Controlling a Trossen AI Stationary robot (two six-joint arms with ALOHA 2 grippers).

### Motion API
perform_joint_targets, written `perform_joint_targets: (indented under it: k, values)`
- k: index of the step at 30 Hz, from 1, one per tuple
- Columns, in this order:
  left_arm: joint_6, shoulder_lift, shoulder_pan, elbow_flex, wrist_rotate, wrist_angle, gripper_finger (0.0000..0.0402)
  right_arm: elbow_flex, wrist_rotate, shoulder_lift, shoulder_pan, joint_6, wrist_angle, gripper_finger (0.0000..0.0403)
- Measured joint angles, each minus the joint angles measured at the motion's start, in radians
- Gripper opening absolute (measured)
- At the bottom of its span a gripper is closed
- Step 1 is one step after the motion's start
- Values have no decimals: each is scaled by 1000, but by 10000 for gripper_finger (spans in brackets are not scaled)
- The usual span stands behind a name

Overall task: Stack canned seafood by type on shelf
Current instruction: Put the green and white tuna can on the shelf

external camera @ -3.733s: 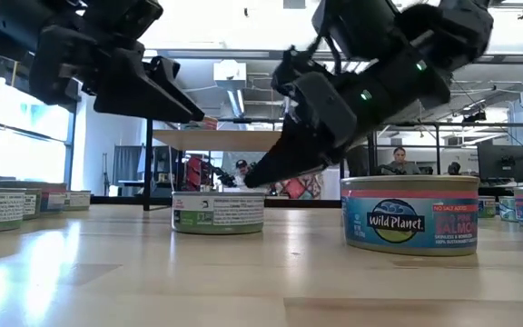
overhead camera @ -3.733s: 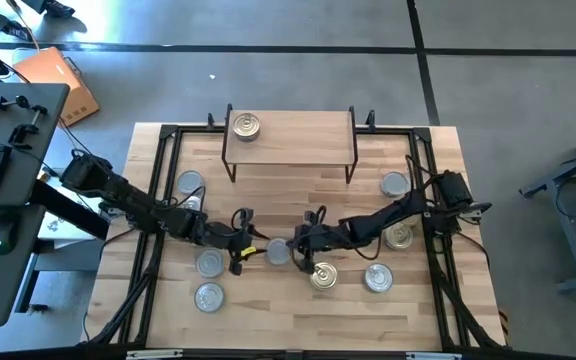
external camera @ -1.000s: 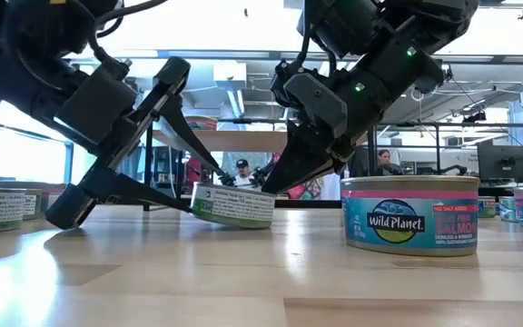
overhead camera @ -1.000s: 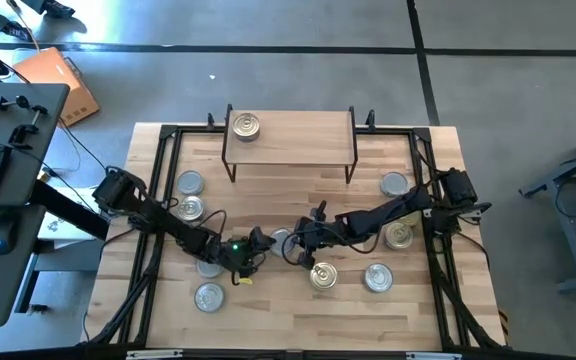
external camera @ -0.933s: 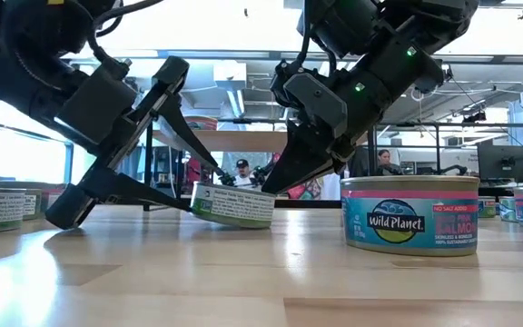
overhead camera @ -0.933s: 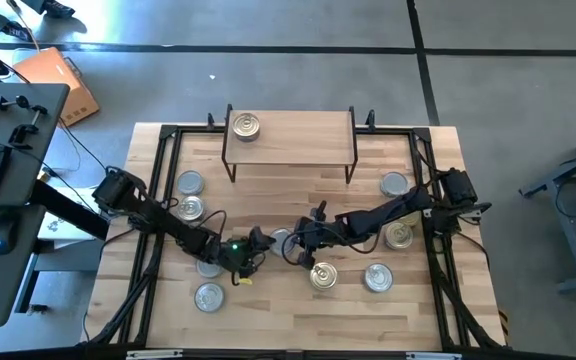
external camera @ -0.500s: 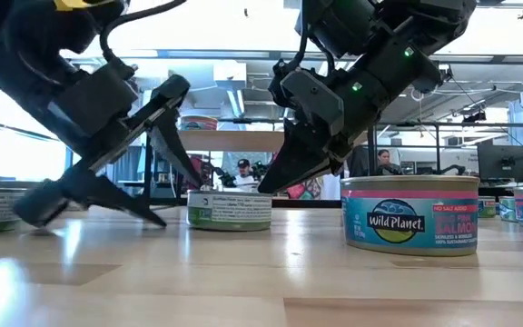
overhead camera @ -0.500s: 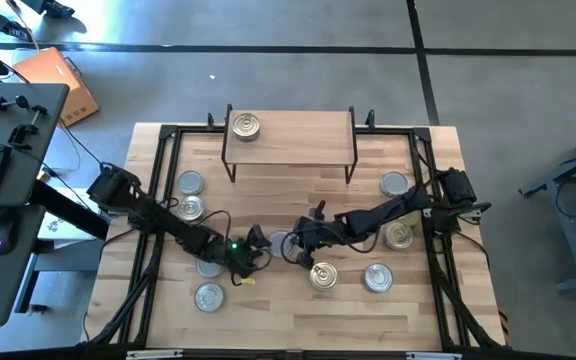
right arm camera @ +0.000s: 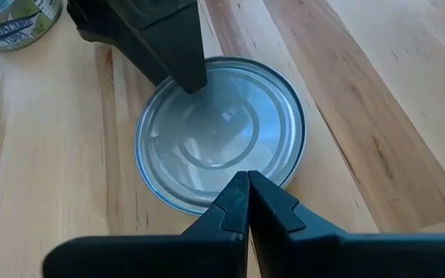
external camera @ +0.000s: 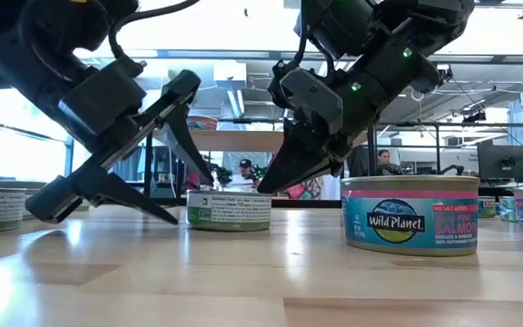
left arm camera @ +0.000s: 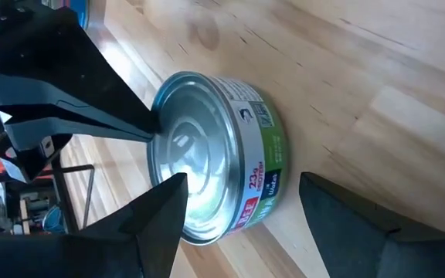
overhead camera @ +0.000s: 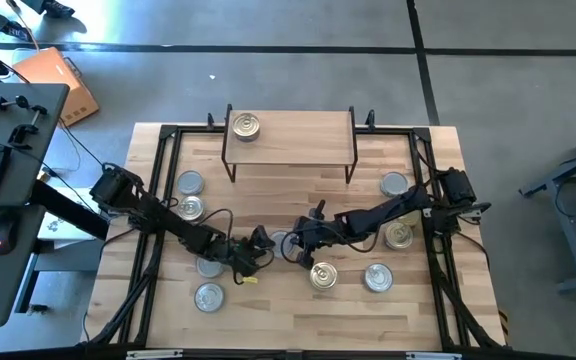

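Note:
A silver-lidded tin (overhead camera: 279,243) with a green and white label (external camera: 230,209) lies flat on the table's middle. My left gripper (external camera: 195,198) stands open at its left, tipped over. One finger is low beside the tin's wall. The other (right arm camera: 184,73) hovers over the lid's far edge, and neither finger plainly touches. My right gripper (right arm camera: 247,177) is shut, its tip on the same tin. The shelf (overhead camera: 290,140) stands at the table's far side with one gold-lidded tin (overhead camera: 245,126) on its left end. My right gripper rests the tip of its shut fingers on the tin's lid, just inside the rim (right arm camera: 242,166) on the side toward the table's right. The fingers slant down from the right. The tin sits flat on the table under them.
Several more tins lie about: two at the left (overhead camera: 190,183) (overhead camera: 190,208), two near left (overhead camera: 208,297), a gold one (overhead camera: 323,275) and others at the near right (overhead camera: 378,277) (overhead camera: 399,235) (overhead camera: 394,184). A blue-labelled tin (external camera: 409,215) stands close by on the right.
The tin stood tilted a second ago, its left side raised between my left fingers. It has dropped flat onto the table. My left gripper has rolled, its fingers now clear of the tin.

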Motion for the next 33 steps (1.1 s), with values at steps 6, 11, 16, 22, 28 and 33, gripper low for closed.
perform_joint_targets:
  k: [6, 11, 16, 22, 28, 33]
  values:
    - [32, 26, 0, 2, -6, 15, 244, 0, 2, -1, 1, 28, -14, 0]
    - [53, 56, -1, 5, -49, 85, 244, 1, 7, -1, 5, 34, -19, 0]
    - [90, 60, -2, 3, -68, 118, 244, 1, 7, -4, 5, 46, -41, 0]
    - [97, 60, -2, 3, -73, 117, 244, 1, 7, -4, 6, 72, -42, 0]
    - [97, 60, -1, 3, -77, 116, 244, 1, 10, -4, 13, 89, -47, 0]
    - [84, 60, -2, 4, -91, 100, 244, 1, 13, -4, 13, 97, -48, 0]
